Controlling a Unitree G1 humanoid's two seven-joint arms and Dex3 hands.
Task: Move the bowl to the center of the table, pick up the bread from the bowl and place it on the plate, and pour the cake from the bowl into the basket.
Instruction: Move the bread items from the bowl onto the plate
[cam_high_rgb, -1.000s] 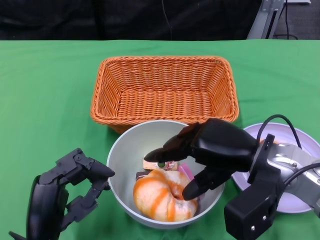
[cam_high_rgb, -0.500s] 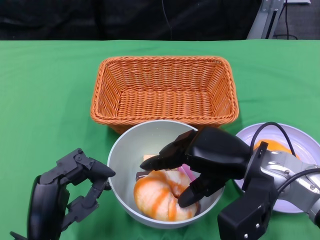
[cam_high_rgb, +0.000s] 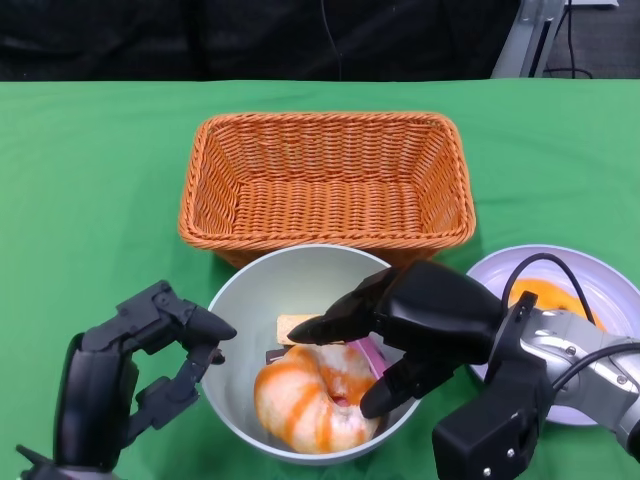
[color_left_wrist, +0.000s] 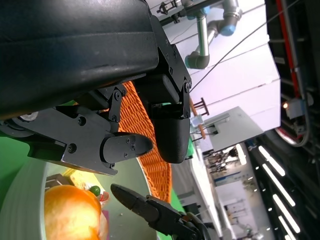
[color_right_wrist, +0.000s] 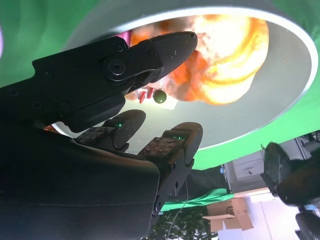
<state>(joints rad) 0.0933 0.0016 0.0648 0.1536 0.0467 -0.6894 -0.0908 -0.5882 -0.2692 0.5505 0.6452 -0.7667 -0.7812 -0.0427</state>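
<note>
The green worktop (cam_high_rgb: 90, 180) is seen carrying everything, with an orange wicker basket (cam_high_rgb: 325, 180) standing at its middle, toward the far side. Just in front of the basket, a grey bowl (cam_high_rgb: 245, 300) is sitting, its rim nearly touching the basket's near wall. To the right of the bowl, a pale lilac plate (cam_high_rgb: 600, 290) is lying with something orange on it, partly hidden by the right forearm. The right hand (cam_high_rgb: 400, 320) is being held over the bowl's right half, its fingers spread apart around the bread and closed on nothing; whether the lower fingertips are touching the bread cannot be told. The left hand (cam_high_rgb: 150, 350) is seen just beside the bowl's left rim, its fingers curled but apart, gripping nothing. Inside the bowl, the glazed orange-and-cream bread (cam_high_rgb: 310, 395) is lying at the near side, and behind it a small piece of cake (cam_high_rgb: 292, 325) is showing, mostly covered by the right hand.
</note>
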